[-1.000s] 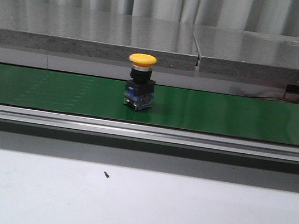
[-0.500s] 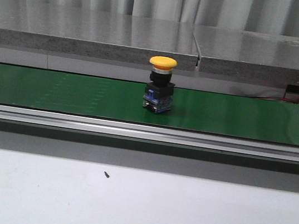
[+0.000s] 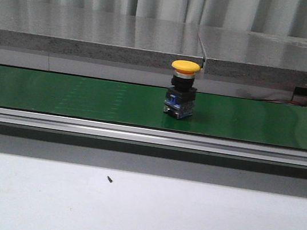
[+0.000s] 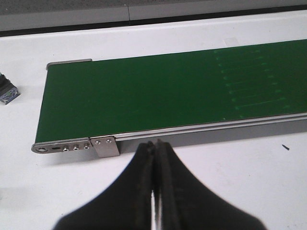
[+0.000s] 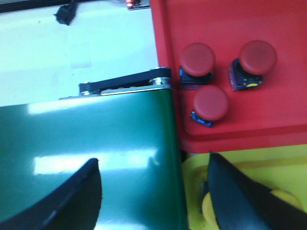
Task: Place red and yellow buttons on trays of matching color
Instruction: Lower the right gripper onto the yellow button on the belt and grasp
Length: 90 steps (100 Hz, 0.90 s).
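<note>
A yellow-capped button (image 3: 181, 96) with a black and blue base stands upright on the green conveyor belt (image 3: 58, 92), a little right of its middle. In the right wrist view, three red buttons (image 5: 211, 103) lie on the red tray (image 5: 283, 91), and the yellow tray (image 5: 230, 167) beside it holds a yellow button (image 5: 207, 207), partly hidden by a finger. My right gripper (image 5: 153, 165) is open and empty above the belt's end and the yellow tray. My left gripper (image 4: 154, 146) is shut and empty above the white table by the belt's other end.
A grey stone ledge (image 3: 96, 31) runs behind the belt. The belt's aluminium rail (image 3: 150, 136) borders the white table (image 3: 184, 218). A small grey and blue object (image 4: 7, 91) lies at the edge of the left wrist view. A black cable end (image 5: 64, 13) lies beyond the belt.
The yellow button has travelled to the right along the belt, from left of centre to right of centre.
</note>
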{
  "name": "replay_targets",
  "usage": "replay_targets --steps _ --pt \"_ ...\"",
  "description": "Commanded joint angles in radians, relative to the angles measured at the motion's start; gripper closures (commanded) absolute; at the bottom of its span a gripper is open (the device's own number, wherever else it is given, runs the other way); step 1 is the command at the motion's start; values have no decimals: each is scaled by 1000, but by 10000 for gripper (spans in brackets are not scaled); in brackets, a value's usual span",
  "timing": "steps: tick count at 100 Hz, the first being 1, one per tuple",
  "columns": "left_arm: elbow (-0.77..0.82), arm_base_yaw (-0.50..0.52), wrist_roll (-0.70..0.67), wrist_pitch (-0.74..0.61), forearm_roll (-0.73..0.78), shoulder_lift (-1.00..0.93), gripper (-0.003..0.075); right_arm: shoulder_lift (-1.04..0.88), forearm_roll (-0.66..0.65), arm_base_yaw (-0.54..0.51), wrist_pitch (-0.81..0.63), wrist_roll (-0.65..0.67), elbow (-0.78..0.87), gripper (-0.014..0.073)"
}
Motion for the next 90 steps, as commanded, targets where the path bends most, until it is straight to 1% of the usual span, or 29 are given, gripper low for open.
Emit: replay_targets --steps 1,18,33,48,75,81,90 --pt "-27 -9 0 -69 -8 1 739 -57 11 38 -26 -15 -14 109" --pt "-27 -9 0 -69 -8 1 738 -58 11 136 71 -30 -13 109" --pt "-27 -9 0 -69 -8 1 739 -57 12 238 85 -59 -13 109" --pt "-27 -9 0 -69 -8 1 738 -50 12 320 154 -136 -13 109" --pt "-27 -9 0 -69 -8 1 738 6 16 416 161 -233 -15 109" --pt "-27 -9 0 -69 -8 1 738 19 17 433 150 -257 -15 109" --pt "-27 -9 0 -69 -8 1 739 39 19 452 114 -260 -16 109"
